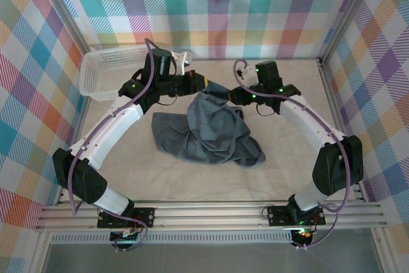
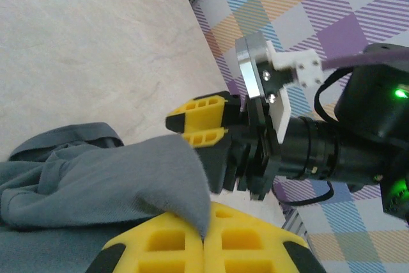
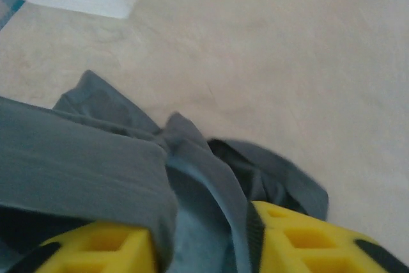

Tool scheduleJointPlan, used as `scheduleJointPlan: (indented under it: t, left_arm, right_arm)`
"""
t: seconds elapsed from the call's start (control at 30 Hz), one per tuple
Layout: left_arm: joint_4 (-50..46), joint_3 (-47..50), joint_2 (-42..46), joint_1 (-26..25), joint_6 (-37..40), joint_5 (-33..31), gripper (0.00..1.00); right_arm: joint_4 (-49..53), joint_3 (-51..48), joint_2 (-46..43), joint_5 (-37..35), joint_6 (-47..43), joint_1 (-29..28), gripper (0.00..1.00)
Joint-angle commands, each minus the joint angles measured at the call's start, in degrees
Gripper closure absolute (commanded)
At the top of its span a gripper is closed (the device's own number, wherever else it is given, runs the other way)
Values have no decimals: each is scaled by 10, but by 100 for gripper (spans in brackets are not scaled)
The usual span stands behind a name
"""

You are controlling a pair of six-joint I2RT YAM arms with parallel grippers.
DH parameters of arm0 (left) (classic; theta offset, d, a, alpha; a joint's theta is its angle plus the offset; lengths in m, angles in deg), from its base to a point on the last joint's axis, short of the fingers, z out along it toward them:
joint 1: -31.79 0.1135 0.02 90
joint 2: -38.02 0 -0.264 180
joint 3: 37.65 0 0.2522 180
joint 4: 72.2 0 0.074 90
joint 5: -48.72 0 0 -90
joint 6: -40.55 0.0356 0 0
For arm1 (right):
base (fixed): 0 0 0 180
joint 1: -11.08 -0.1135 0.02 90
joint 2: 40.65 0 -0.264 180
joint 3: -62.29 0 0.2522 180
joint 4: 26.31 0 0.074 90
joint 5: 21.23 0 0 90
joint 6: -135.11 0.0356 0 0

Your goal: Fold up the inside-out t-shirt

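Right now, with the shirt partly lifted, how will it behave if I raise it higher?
Probably floppy: the shirt hangs in loose folds from the left gripper, its lower part bunched on the table. Likely light, since a pinched edge holds it up. It should drag, not roll.

This is a robotics lab test cell, not a home. The left arm [image 1: 108, 126] and right arm [image 1: 313, 126] are bolted to aluminium rails [image 1: 211, 212] at the near edge of a beige table [image 1: 294, 180]. Metal frame posts [image 1: 64, 23] hung with bright plaid cloth walls [image 1: 211, 4] box it in.
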Motion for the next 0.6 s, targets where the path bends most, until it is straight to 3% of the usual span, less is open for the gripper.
scheduleJointPlan:
  t: [0.0,0.17,0.3,0.37,0.47,0.57]
  left_arm:
    - [-6,-29,-9,-8,18,-6,100]
    - [-22,-81,-43,-11,48,-2,100]
    - [-39,-120,-98,-47,80,-11,99]
    - [-65,-147,-131,-74,106,-35,97]
    - [-110,-177,-169,-118,177,-74,89]
    - [-113,-163,-165,-152,235,-93,68]
  right_arm:
    - [91,-13,-5,20,48,30,68]
    - [115,-45,-34,51,76,36,70]
    - [40,-155,-87,127,181,36,64]
    - [10,-230,-132,79,244,36,60]
    - [-30,-345,-235,2,330,38,38]
    - [-13,-376,-330,-33,328,38,32]
